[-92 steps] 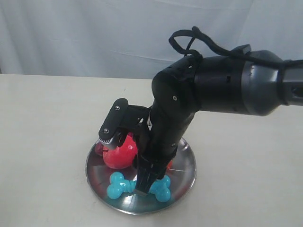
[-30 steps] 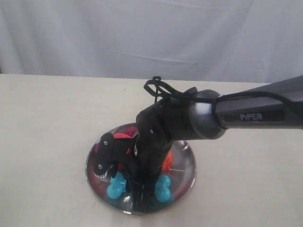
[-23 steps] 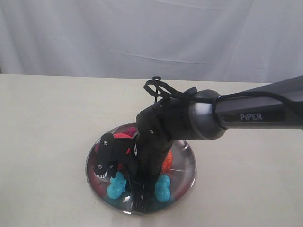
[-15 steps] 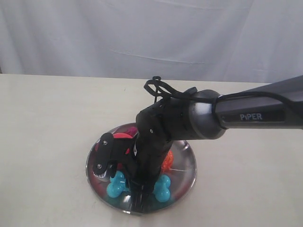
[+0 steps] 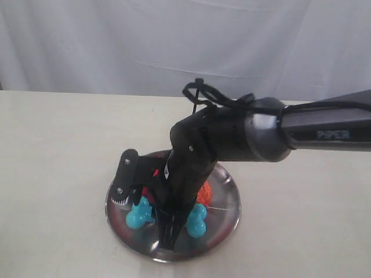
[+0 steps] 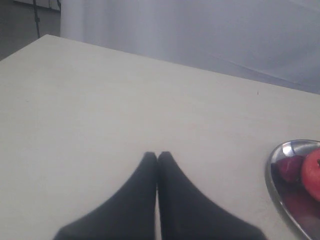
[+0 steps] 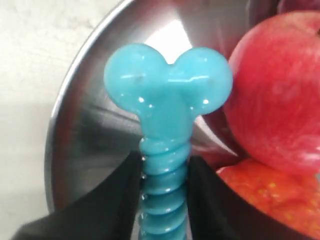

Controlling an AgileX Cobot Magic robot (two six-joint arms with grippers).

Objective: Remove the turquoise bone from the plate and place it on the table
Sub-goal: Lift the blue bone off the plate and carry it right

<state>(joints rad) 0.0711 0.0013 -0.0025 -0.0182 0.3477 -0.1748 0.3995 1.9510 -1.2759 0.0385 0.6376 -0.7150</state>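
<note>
The turquoise bone (image 7: 167, 95) is gripped by its ribbed middle between the fingers of my right gripper (image 7: 165, 167), which is shut on it. In the exterior view its two knobbed ends (image 5: 138, 215) stick out on either side of the black gripper (image 5: 168, 234), low over the front of the steel plate (image 5: 227, 201). Both knobbed ends hang inside the plate's rim (image 7: 65, 135). My left gripper (image 6: 158, 156) is shut and empty over the bare cream table (image 6: 100, 100), left of the plate (image 6: 278, 170).
A red apple (image 7: 280, 90) and an orange (image 7: 270, 197) lie on the plate right beside the bone. A dark purple fruit (image 6: 290, 167) sits at the plate's left side. A white curtain (image 5: 116, 40) backs the table (image 5: 58, 145).
The right gripper has closed on the bone's middle. In the last half second the arm rose a little and the bone's ends moved up and slightly left with it.
</note>
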